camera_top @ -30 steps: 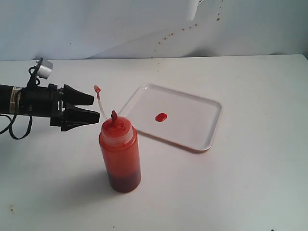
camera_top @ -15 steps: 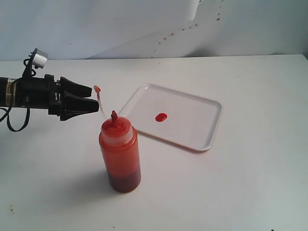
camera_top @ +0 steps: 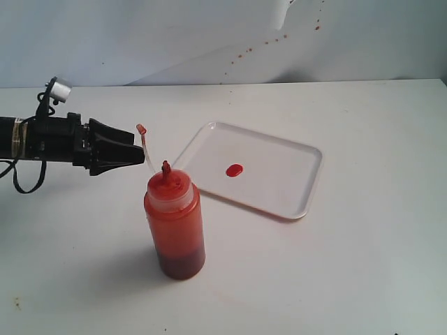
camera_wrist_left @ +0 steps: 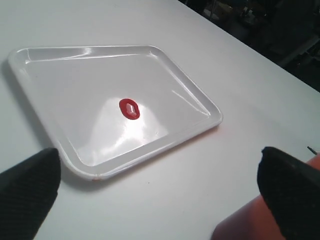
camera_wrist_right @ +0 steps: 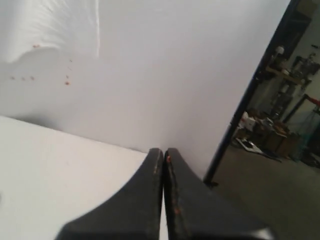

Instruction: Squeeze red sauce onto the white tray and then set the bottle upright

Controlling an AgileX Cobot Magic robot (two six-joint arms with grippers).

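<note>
- Left black pincer (camera_top: 134, 155) (camera_wrist_left: 157, 167): fingers (camera_wrist_left: 30, 192) spread wide, nothing between them, holding nothing. It hangs level above the table, tips toward 3 o'clock in the exterior view.
- Translucent cylindrical plastic squeeze bottle (camera_top: 174, 223) (camera_wrist_left: 240, 227), orange-red with sauce: upright on the table, nearest the camera, at 5 o'clock of the left pincer and just beside its tips. Not gripped.
- Pointed red-stained nozzle (camera_top: 166, 167) faces up. Thin clear cap strap (camera_top: 145, 145) rises toward 11 o'clock, with a small red cap (camera_top: 140, 128) at its end. Pincer tips overlap the strap in the exterior view; contact cannot be told.
- Flat white table (camera_top: 349, 279): matte, with a small brown speck (camera_top: 15, 301) at 7 o'clock of the bottle.
- Flat rectangular white plastic tray with rounded corners and low rim (camera_top: 279, 178) (camera_wrist_left: 75, 85): at 2 o'clock of the bottle, near but apart, lying flat and skewed to the table edge.
- Glossy red oval sauce blob (camera_top: 234, 169) (camera_wrist_left: 129, 108): on the tray floor, about mid-tray, clear of the rim.
- Right black pincer (camera_wrist_right: 164, 156): fingers pressed together, pinching nothing. Out of the exterior view, aimed at the wall.
- White back wall (camera_top: 105, 42) (camera_wrist_right: 150, 75): creased sheet with a trail of small red specks (camera_top: 265, 43) at 12 o'clock of the tray.
- Right wrist view: black upright post (camera_wrist_right: 250, 95) beside the wall, dim cluttered room beyond it, blurred.
</note>
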